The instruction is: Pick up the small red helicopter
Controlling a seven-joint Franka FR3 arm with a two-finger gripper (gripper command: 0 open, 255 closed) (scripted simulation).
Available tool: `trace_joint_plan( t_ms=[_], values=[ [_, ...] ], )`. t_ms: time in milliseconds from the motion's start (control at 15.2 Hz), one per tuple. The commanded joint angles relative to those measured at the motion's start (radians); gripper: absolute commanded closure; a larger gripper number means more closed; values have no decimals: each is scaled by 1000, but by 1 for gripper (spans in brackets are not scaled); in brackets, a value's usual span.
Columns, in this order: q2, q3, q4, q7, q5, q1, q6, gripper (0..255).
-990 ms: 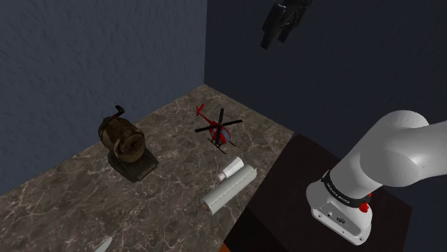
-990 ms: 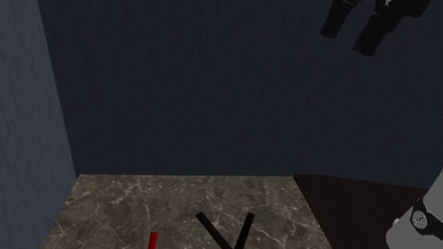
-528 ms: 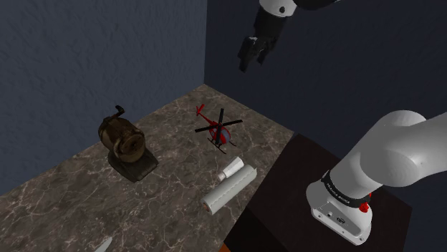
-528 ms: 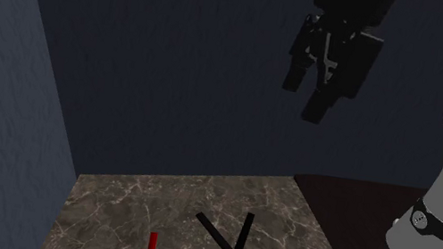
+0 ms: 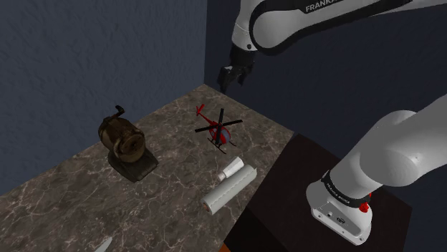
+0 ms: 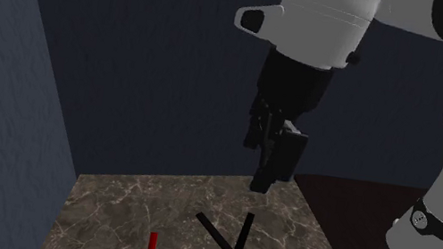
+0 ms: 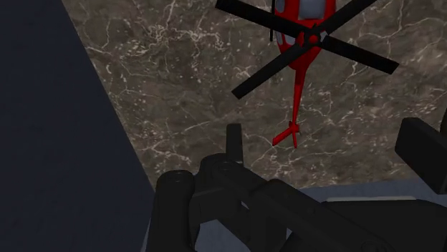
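The marble top (image 5: 172,182) ran wide under you, and your arm (image 5: 301,21) arched over it from the stand (image 5: 315,172) toward the far corner. A brown grinder (image 5: 123,139) sat well off toward the shoulder view's left, and a white roll (image 5: 228,187) lay near the stand. Neither was in your lane.

The helicopter (image 5: 220,132) stood on the marble between the roll and the corner, apart from both and upright on its skids. Your gripper (image 5: 229,79) hung high above the surface with its fingers spread and nothing between them. It sat over the tail end, not the cabin. In the wrist view the red tail (image 7: 294,107) pointed back at the fingers, and the rotor (image 7: 308,44) lay ahead of them.

You were on the approach, I'd say, and the descent was well under way. To do it well, you needed to carry the hand forward over the cabin before dropping further. You also needed to turn the fingers to straddle the body across its width and slip them between the black blades. The thin tail looked a poor hold, and a blade clipped on the way down would likely have spun the toy aside.
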State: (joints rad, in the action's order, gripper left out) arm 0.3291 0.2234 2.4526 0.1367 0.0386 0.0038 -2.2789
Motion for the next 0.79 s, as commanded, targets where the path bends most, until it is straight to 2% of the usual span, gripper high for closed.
trace_joint_plan(
  t_ms=[0,330,726],
  values=[
    [-79,14,-15,22,-18,-8,-57,0],
    [-270,44,-58,100,-89,-19,-180,0],
    [-512,40,-152,218,-217,-4,-290,0]
  ],
)
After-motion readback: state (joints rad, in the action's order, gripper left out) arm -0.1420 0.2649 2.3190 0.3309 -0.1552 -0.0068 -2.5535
